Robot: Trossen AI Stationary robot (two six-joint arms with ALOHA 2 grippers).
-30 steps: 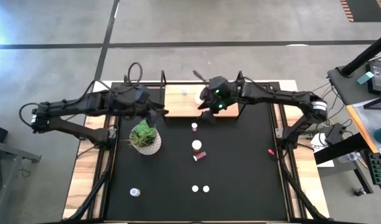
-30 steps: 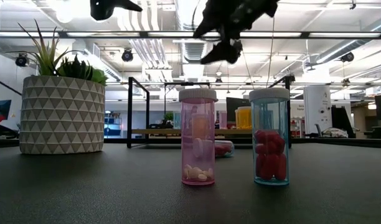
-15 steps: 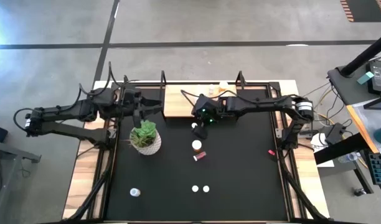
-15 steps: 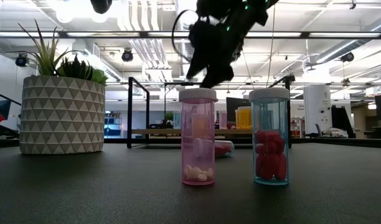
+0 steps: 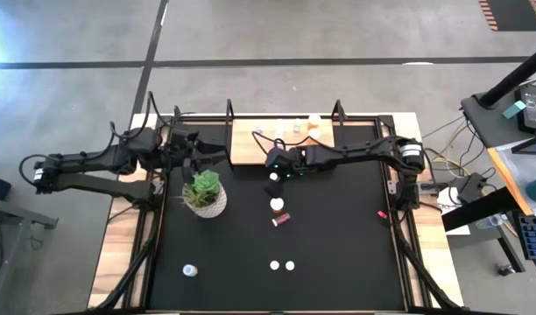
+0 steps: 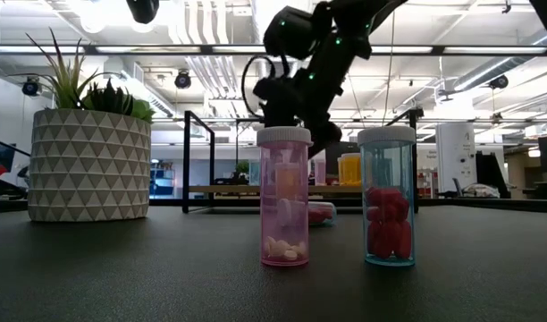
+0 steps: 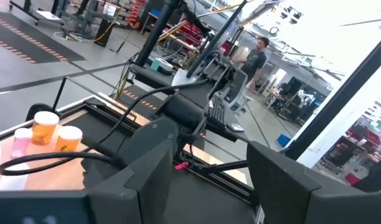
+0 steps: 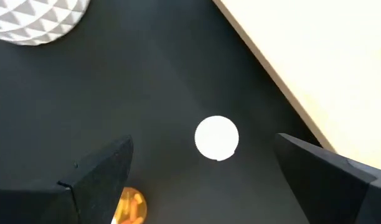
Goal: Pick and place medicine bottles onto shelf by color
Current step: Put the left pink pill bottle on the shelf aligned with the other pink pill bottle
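Observation:
My right gripper (image 5: 274,170) is open and hangs over a white-capped medicine bottle (image 5: 273,177) that stands on the black table just in front of the shelf (image 5: 250,149). In the right wrist view the cap (image 8: 216,137) lies between my two fingers (image 8: 97,174) with a gap on each side. Several bottles (image 5: 296,128) stand on the shelf's far edge. More bottles stand on the table (image 5: 277,204), and a red one (image 5: 280,219) lies on its side. My left gripper (image 5: 214,154) is open and empty beside the plant.
A green plant in a white patterned pot (image 5: 204,194) stands left of centre. Two bottles (image 5: 282,264) stand near the front edge, and one stands at the front left (image 5: 189,271). A small red thing (image 5: 381,213) lies at the right. An orange bottle (image 8: 128,208) is close to my right gripper's left finger.
My right gripper has left the shelf, gone toward the table's near and left edges and come down over the white-capped bottle. My left gripper has drawn back toward the table's left edge.

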